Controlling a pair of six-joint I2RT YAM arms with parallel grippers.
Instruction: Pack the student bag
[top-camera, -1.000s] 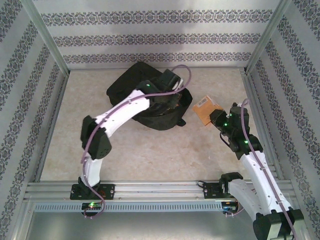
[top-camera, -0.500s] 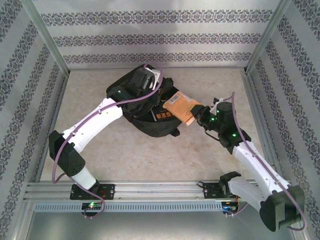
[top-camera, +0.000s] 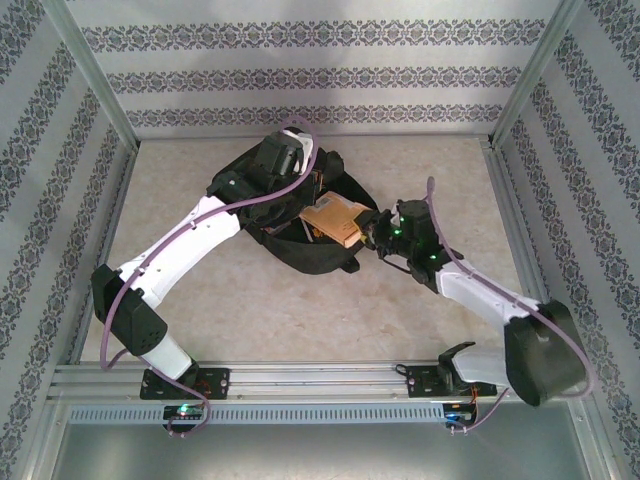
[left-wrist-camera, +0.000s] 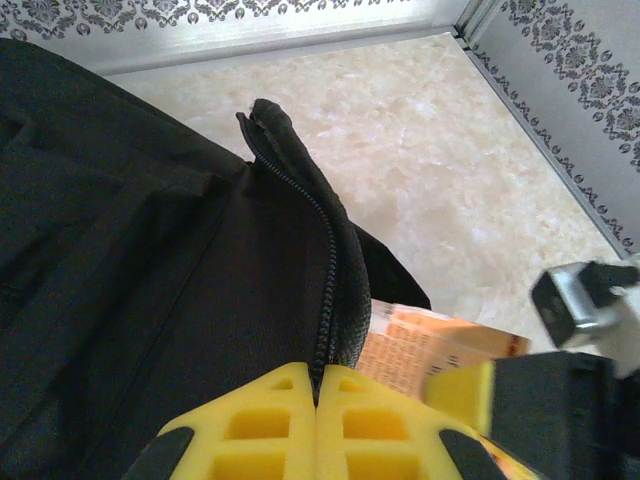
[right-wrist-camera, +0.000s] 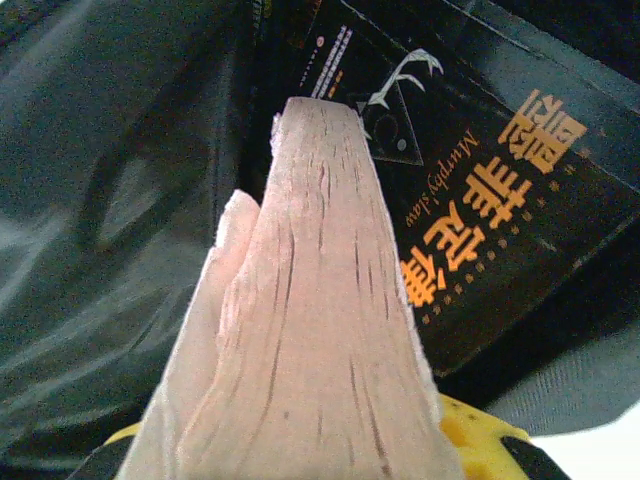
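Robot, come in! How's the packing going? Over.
Left gripper shut on student bag zipper edge. Right gripper holds orange book at its mouth. Black book inside.

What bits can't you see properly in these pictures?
- Inside the student bag: top view, the left arm and the brown book cover its opening.
- Cover of the brown book: right wrist view, its page edges face the camera, very close.
- Fingers of the right gripper: right wrist view, the brown book hides all but a yellow bit.
- The black book: right wrist view, the brown book covers part of its front.
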